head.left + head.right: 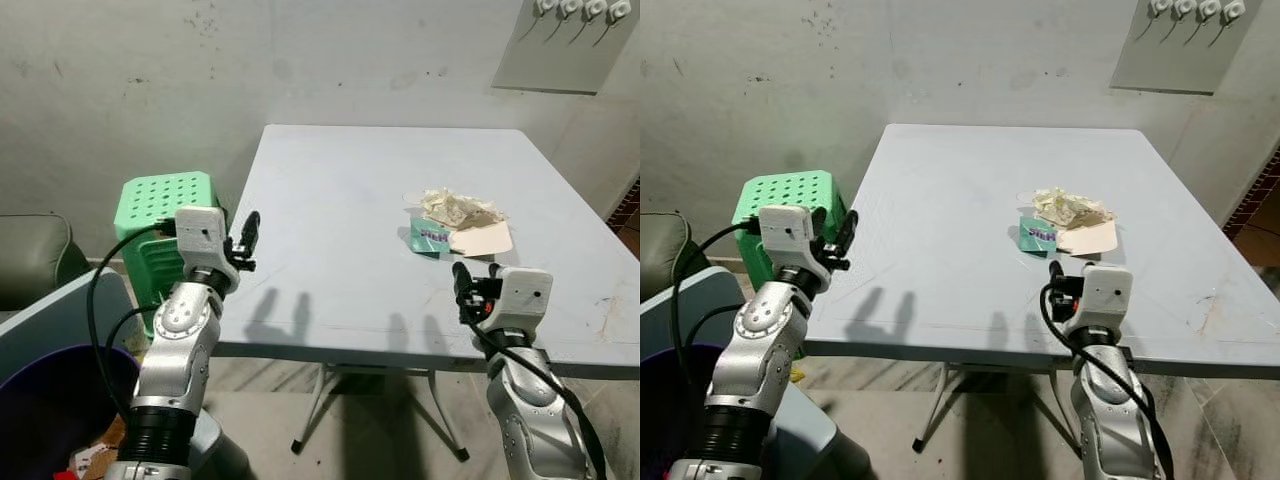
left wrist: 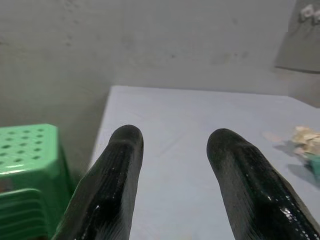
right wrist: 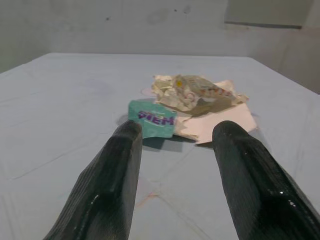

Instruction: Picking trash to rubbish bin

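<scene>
Pale grey table (image 1: 330, 200) stands w/ its far edge against the wall, near edge facing the robot. Trash pile sits on the right half of the top, well in from every edge: crumpled paper (image 1: 455, 208) at the back, a tan card (image 1: 482, 239) touching it in front, a teal wrapper (image 1: 429, 236) at the pile's left. Rest of the tabletop is bare, so lots of open room to the left & behind the pile.

Right gripper (image 3: 175, 150) hovers low over the table near its front edge, just short of the pile, fingers (image 3: 117, 170) spread apart, holding nothing; wrapper lies just beyond the tips.

Left gripper (image 2: 172, 150) is raised at the table's left edge, fingers parted, empty, pointing across the top.

Green stool (image 1: 165, 215) stands beside the table's left side, near the wall. Dark bin (image 1: 50, 400) w/ some scraps inside sits low left, by the left arm, well apart from the pile.
</scene>
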Controlling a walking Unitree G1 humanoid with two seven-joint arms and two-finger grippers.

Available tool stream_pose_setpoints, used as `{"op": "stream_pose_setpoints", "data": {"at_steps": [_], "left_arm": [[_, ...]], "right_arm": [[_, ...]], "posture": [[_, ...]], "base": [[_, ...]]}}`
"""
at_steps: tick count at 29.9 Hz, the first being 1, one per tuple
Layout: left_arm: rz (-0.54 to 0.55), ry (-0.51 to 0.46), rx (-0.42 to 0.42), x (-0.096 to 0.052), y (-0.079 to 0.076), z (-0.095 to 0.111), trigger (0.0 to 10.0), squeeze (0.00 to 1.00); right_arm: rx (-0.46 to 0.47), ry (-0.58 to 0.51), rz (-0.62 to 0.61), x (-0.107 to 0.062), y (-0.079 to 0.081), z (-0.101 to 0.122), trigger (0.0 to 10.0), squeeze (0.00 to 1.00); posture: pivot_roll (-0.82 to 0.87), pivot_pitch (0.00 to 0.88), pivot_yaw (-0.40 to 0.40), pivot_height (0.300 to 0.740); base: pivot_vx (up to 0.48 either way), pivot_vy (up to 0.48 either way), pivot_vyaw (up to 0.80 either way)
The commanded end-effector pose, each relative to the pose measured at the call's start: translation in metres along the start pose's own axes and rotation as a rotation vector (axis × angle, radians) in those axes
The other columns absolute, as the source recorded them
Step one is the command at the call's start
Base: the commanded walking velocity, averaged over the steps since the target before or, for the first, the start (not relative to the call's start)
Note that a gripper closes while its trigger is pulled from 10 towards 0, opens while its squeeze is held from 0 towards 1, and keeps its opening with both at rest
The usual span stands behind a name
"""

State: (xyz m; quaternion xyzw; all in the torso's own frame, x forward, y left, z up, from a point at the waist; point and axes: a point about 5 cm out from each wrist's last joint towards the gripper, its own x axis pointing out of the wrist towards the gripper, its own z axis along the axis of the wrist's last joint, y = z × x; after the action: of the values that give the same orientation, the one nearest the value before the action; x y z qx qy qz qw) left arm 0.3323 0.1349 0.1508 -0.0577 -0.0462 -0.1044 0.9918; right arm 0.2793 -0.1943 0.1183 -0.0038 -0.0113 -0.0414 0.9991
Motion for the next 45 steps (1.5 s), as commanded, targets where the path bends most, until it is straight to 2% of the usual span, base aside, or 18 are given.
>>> {"op": "stream_pose_setpoints", "data": {"at_steps": [1,3,12,20,22,25,37,45], "left_arm": [[-0.029,-0.015,0.003,0.006,-0.006,0.004,10.0,0.00],[-0.029,-0.018,-0.013,0.009,-0.007,0.004,10.0,0.00],[-0.065,-0.024,0.016,0.018,-0.011,0.006,10.0,0.00],[-0.070,-0.023,0.026,0.013,-0.005,0.005,10.0,0.00],[-0.059,-0.030,0.001,0.011,-0.002,0.005,10.0,0.00],[-0.048,-0.033,-0.028,0.008,0.000,0.004,10.0,0.00],[-0.029,-0.025,-0.042,0.004,0.003,0.001,10.0,0.00],[-0.018,-0.007,-0.017,0.004,0.003,0.000,10.0,0.00]], "right_arm": [[0.014,-0.015,-0.026,0.001,-0.005,0.006,10.0,0.00],[0.003,-0.019,-0.027,0.000,-0.006,0.006,10.0,0.00],[0.019,-0.047,-0.029,0.001,-0.004,0.010,10.0,0.00],[0.025,-0.057,-0.018,0.007,0.001,0.012,10.0,0.00],[0.029,-0.057,-0.009,0.010,0.003,0.012,10.0,0.00],[0.028,-0.057,0.003,0.012,0.006,0.011,10.0,0.00],[0.027,-0.047,0.040,0.014,0.011,0.009,10.0,0.00],[0.025,-0.044,0.047,0.013,0.011,0.008,10.0,0.00]], "posture": [[-0.15,0.000,-0.008,0.740],[-0.15,0.000,-0.004,0.740],[-0.15,0.000,0.005,0.740],[-0.10,0.000,-0.025,0.740],[-0.09,0.000,-0.029,0.740],[-0.08,0.000,-0.036,0.740],[-0.05,0.000,-0.060,0.740],[-0.05,0.000,-0.058,0.740]], "base": [[0.000,0.000,0.00],[0.000,0.000,0.00],[0.000,0.000,0.00],[0.000,0.000,0.00],[0.000,0.000,0.00],[0.000,-0.324,0.00],[0.000,-0.432,0.00],[0.000,-0.321,0.00]]}}
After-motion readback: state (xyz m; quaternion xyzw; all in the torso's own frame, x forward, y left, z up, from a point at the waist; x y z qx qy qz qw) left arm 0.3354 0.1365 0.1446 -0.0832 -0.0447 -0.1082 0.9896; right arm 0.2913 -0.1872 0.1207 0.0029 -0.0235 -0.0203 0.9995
